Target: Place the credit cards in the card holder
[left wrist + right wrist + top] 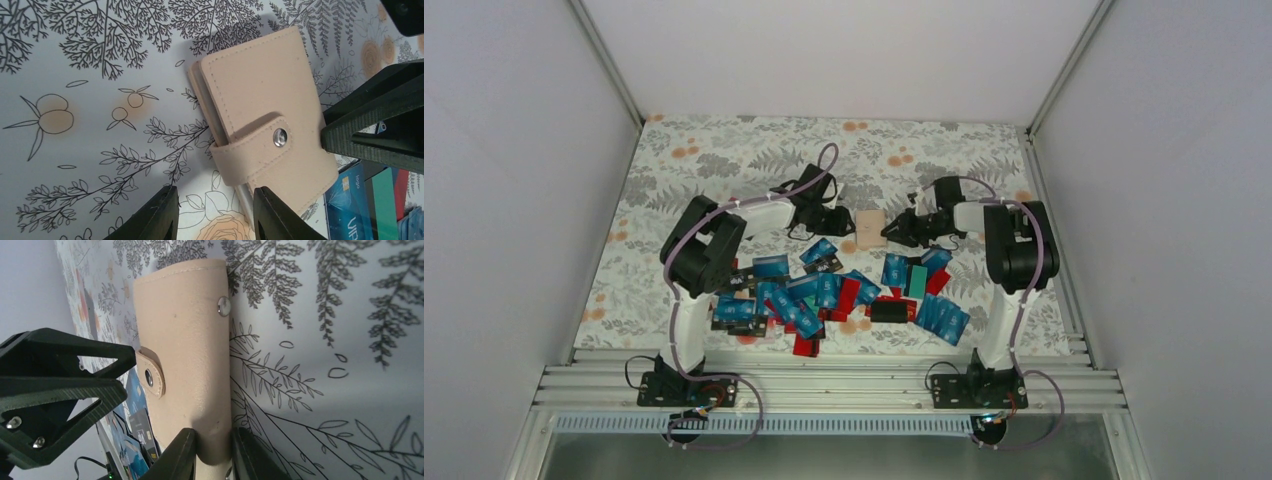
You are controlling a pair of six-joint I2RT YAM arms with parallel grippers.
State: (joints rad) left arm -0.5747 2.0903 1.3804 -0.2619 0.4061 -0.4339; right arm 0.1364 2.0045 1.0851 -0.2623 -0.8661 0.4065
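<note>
From above, the credit cards [824, 295] lie loose on the near surface [724, 150], none visibly in the card holder [869, 224] farther back between the arms; the left wrist view shows it still snapped shut before the left end effector [212, 202], open and empty; the right wrist view shows the right end effector [212, 440] pinching its edge.

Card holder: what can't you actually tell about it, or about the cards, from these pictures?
- Inside of the card holder: hidden in both wrist views by its own cover. The strap is snapped shut, so any cards inside cannot be seen.
- Its near end, right wrist view: covered by the fingers of the right gripper.
- The credit cards: print too small to read in the top view; cut off by the bottom right edge in the left wrist view.
</note>
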